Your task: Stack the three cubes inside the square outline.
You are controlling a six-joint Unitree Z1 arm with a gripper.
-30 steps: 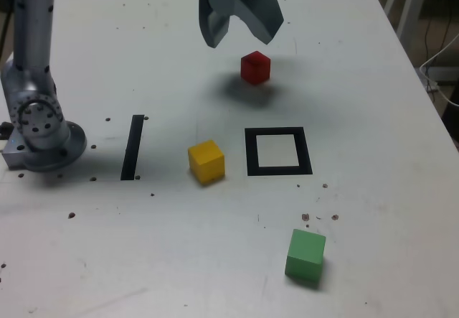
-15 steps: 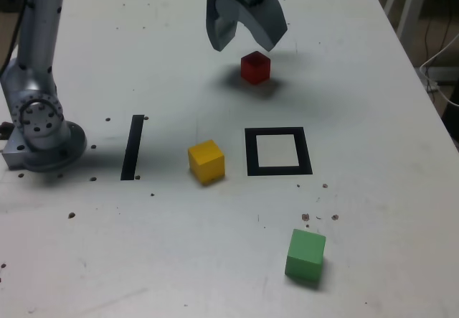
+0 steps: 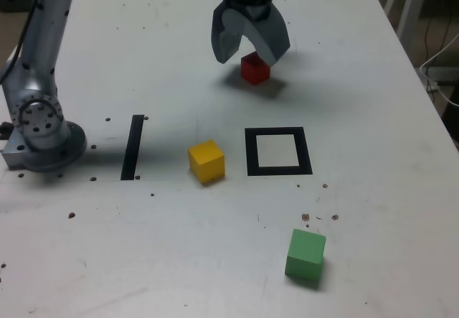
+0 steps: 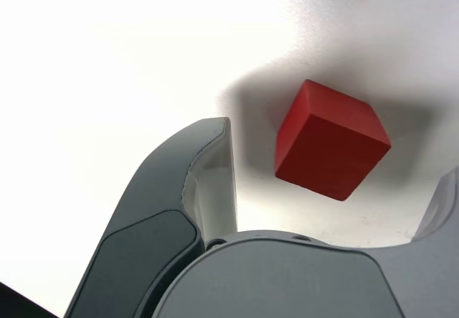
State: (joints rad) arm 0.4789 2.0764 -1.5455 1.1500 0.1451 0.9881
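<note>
Jaws wide open, approx. max spread, nothing held; tips pointing down, above bench (image 3: 387, 210), to either side of red cube (image 3: 256, 71) as seen in wrist view. No contact w/ cube visible there. Ext. view: one tip overlaps cube's upper R part; height of tips above bench top can't be told exactly.

Red cube: on bench, the cube nearest far edge, beyond square (image 3: 252, 153) and a bit to ext. view's L of its centre. Wrist view: cube sits skewed rel. to jaws, two sides + another face showing, soft shadow around it.

Yellow cube (image 3: 206, 162): on bench, just beside square, on ext. view's L of it, betw. square and black strip (image 3: 133, 147); nearer square than strip. Turned slightly askew.

Green cube (image 3: 305, 255): on bench, nearest of the three to ext. view's bottom, toward its R; well apart from yellow, below square's R side.

Square: thick black border, white centre, flat on bench; no cube inside, none stacked. Strip: flat, runs roughly far-to-near, slight slant, betw. arm base and yellow.

Arm base (image 3: 46, 142): ext. view's L side of bench; arm (image 3: 44, 38) rises out of top of frame. Small dark specks scattered on bench, several nr. base, a few betw. square and green.
</note>
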